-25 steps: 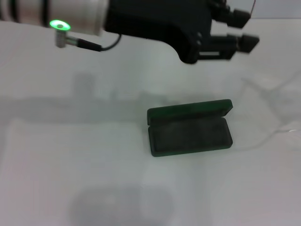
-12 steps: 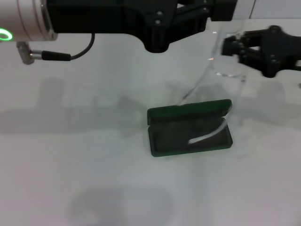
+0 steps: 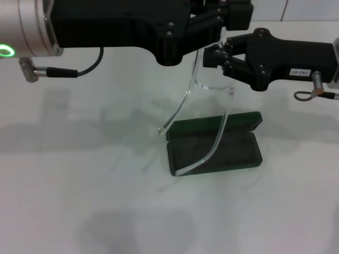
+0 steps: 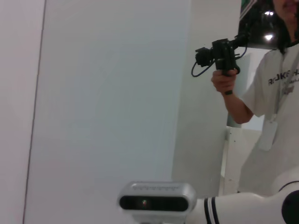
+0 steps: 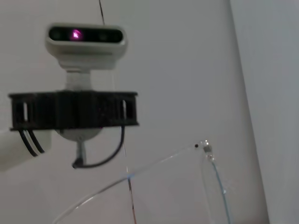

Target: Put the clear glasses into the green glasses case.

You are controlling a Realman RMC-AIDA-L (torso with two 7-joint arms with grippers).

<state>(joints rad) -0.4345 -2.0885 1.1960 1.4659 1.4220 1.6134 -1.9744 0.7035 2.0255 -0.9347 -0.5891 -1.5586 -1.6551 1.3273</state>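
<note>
Clear glasses [image 3: 209, 87], a fully transparent thin-framed plastic pair with two long curved temple arms, hang in the air directly above the dark green rectangular hinged glasses case [image 3: 213, 149]. The front of the frame sits well above the case, between the two grippers; the temples are unfolded and trail downward, one tip ending beside the case's left rear corner, the other reaching over its open front-left edge.

Handling judgement: the glasses are light, thin, somewhat springy, smooth and easily scratched or bent. The frame front or hinge ends are the sound places to hold; the temples should be folded before the glasses will fit the case.

The left gripper [image 3: 222, 21] and right gripper [image 3: 217, 54] both meet the frame above the case. Each seems to pinch it, with only a small gap between its jaws.

The case lies open on the white table [image 3: 79, 185], lid raised at the rear.

Compared with half a second ago, the right gripper is closer to the left one, and the glasses hang more squarely above the case.
</note>
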